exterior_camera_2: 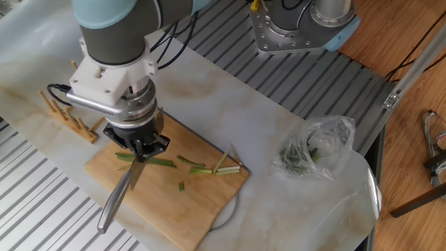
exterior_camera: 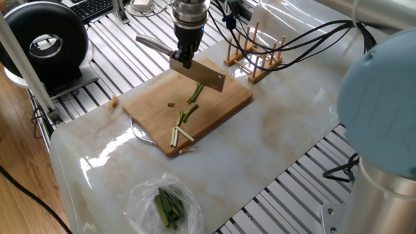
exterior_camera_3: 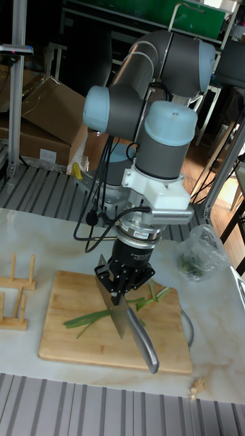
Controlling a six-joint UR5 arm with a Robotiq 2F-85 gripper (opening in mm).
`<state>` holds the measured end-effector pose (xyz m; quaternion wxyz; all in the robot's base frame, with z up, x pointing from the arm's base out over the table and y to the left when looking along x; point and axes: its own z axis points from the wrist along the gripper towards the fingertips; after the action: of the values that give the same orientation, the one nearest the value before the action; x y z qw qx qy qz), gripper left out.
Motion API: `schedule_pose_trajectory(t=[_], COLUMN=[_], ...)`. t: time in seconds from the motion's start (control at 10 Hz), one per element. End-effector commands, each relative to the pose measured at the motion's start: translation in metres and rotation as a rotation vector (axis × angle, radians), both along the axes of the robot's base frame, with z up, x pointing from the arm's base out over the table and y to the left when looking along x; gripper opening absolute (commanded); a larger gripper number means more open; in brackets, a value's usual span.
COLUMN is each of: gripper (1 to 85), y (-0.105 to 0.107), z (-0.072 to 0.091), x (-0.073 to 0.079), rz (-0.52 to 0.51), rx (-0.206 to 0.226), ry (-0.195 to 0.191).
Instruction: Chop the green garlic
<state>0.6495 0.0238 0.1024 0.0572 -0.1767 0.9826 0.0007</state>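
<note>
You are mid-chop. The black two-finger gripper [exterior_camera_3: 121, 291] has its jaws pinched on the steel kitchen knife [exterior_camera_3: 129, 327] where blade meets handle, and the blade hangs in the air over the far end of the rectangular bamboo cutting board [exterior_camera: 224, 104], edge down, not touching the wood as far as you can judge from the fixed views.

The green garlic [exterior_camera_2: 145, 160] lies on the board in pieces. A long leafy green length stretches under the gripper, roughly across the line of the blade. Nearer the other end of the board sit the short sticks already cut: two pale cream-white ones [exterior_camera: 180, 135] touching in a shallow V near the board's edge, a few green bits [exterior_camera: 188, 115] just beside them, and one small green chip [exterior_camera: 171, 104] apart on its own.

Your next move, as I read it, is a straight descent through that long leafy piece. Check first that the blade stands square across the stalk, not along it; in the tall view it looks to cross the leaves at an angle, which should serve. Come down until the edge meets the wood and no harder, since nothing pins the leaves and a dragging stroke will likely push them aside.

The clear plastic bag of dark green leaves [exterior_camera: 170, 207], off the board on the marble tabletop [exterior_camera: 286, 136], is not your concern.
</note>
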Motion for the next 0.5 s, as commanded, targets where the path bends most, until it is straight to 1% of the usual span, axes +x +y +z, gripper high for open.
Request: schedule_pose_trajectory(t=[0.0,0.1,0.2,0.3,0.4], gripper=[1.3,1.3,1.3,1.3,1.3], y=[-0.004,-0.004,-0.006,-0.01,-0.014], z=[-0.008,-0.01,-0.013,-0.014,-0.015], x=[-0.001,-0.001,0.0,0.001,-0.001], rz=[-0.017,-0.02,-0.017,-0.005,0.002], rx=[0.022,0.02,0.011,-0.007,-0.022], ry=[0.043,0.053,0.055,0.061,0.076])
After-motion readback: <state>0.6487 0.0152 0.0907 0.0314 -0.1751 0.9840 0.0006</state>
